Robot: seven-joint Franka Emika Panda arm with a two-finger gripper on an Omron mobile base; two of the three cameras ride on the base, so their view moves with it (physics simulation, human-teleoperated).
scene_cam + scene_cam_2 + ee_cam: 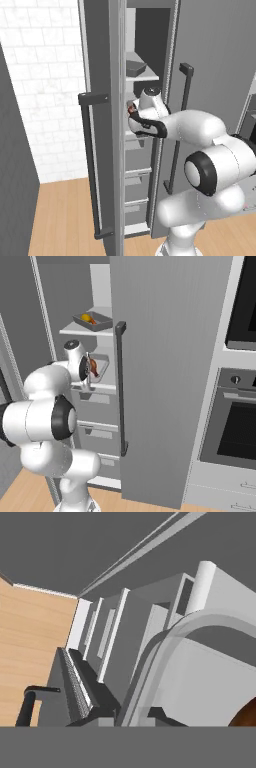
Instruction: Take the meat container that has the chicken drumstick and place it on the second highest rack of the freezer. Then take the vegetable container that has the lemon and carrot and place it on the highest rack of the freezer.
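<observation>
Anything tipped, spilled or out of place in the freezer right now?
Nothing stands out. The vegetable container sits level on the highest rack. The meat container, drumstick inside, sits at the second rack, the gripper shut on its rim. No spill visible.

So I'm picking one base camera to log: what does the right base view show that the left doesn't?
Right base view: lemon and carrot container on the upper rack, drumstick container at the shut hand, oven.
Left base view: brick wall, open door's handle.
Both: the freezer, arm reaching in.
</observation>
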